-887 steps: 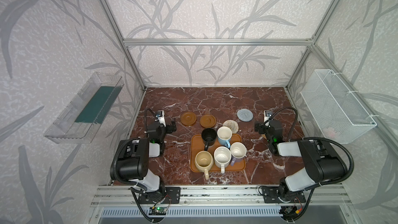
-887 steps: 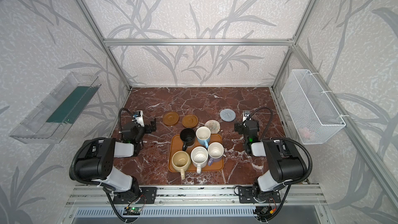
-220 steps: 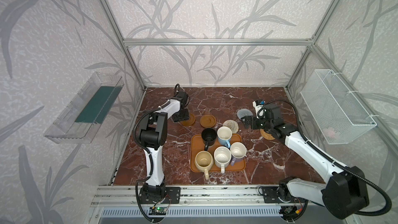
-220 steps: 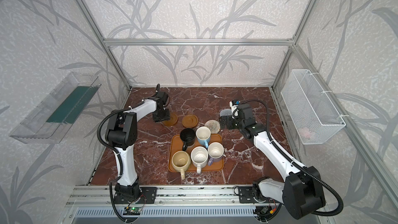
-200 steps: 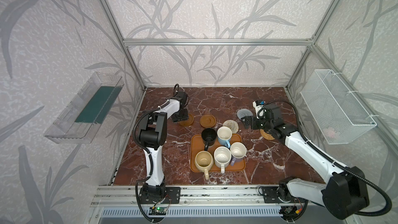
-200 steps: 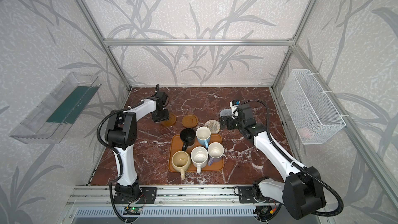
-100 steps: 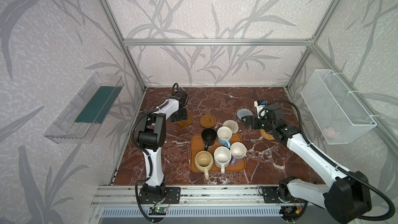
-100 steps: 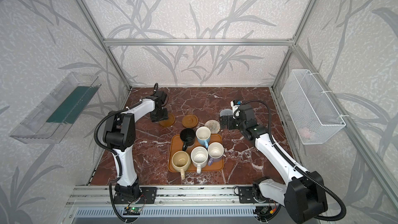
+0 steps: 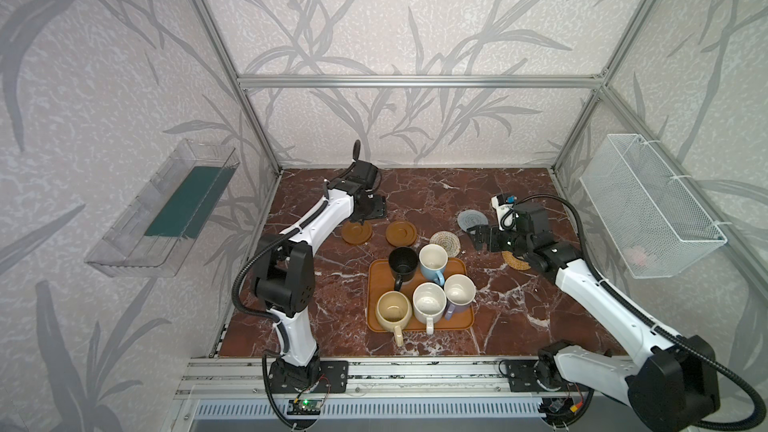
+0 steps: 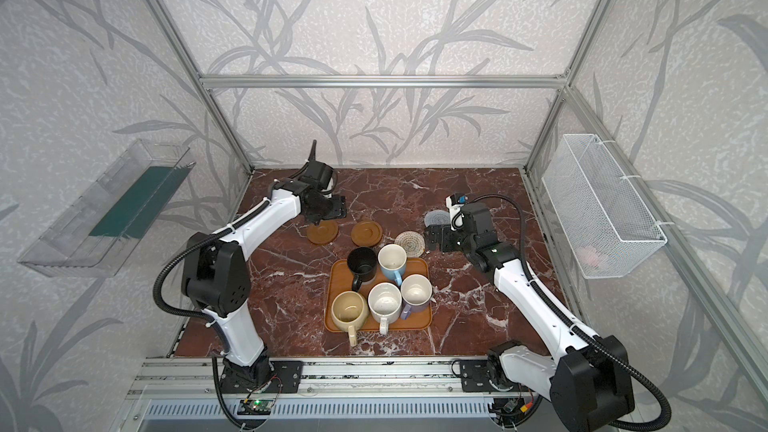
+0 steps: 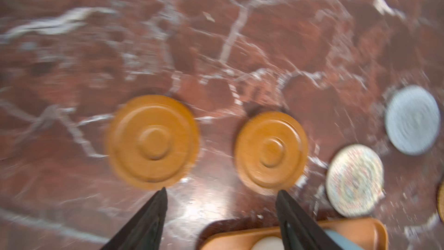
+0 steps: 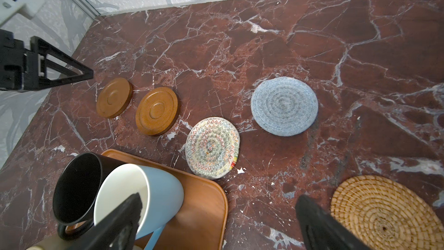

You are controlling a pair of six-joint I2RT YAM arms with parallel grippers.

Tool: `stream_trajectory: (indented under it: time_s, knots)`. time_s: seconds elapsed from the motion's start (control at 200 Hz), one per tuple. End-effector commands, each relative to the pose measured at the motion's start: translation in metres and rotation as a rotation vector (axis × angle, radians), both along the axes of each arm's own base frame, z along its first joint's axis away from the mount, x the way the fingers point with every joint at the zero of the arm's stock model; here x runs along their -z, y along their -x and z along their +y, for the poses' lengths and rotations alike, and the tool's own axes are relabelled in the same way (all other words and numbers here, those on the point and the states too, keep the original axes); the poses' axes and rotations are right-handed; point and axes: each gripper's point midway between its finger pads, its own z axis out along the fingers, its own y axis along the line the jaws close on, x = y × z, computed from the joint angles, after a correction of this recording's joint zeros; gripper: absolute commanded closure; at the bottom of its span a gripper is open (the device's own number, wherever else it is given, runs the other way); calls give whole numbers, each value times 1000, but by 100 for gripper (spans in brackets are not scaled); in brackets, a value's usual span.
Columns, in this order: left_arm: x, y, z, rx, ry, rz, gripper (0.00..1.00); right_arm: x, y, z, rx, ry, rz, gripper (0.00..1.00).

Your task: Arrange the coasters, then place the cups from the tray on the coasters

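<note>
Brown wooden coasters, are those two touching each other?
Apart. The left wrist view shows bare marble between one brown coaster and the other brown coaster.

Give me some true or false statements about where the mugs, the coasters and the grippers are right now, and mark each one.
1. All five mugs stand on the tray. True.
2. The black mug sits on a coaster. False: it stands on the tray.
3. The right gripper grips the rattan coaster. False: its jaws are open and empty, and that coaster lies flat on the table.
4. The two brown wooden coasters lie side by side without touching. True.
5. The grey coaster is stacked on the cream woven coaster. False: they lie apart, each flat on the table.
</note>
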Motion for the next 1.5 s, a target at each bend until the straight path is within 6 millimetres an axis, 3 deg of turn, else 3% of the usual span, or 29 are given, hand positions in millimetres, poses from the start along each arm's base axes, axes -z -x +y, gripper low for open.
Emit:
stream_trajectory:
  time_s: [0.0,0.22,0.445,0.635,0.785,0.945,1.15,1.495]
  knots:
    - [17,-2,-20,63,8,47,28,-19,3,8,-45,-29,-39,1]
    - [52,-5,-42,114,-26,108,28,-16,4,7,-46,-27,-44,1]
    - [86,-6,-43,120,-105,163,28,-8,6,7,-50,-16,-28,1]
    - [99,-9,-44,130,-146,184,31,2,5,7,-50,-10,-17,1]
    - [109,-7,-41,123,-175,206,40,6,3,8,-57,-5,-5,1]
    - [113,-8,-28,90,-232,214,48,11,1,12,-69,-14,10,1]
    - [103,-13,-11,45,-290,200,51,20,-3,17,-71,-26,45,1]
    - [95,-14,-2,24,-284,195,57,40,-14,15,-17,-3,129,0]
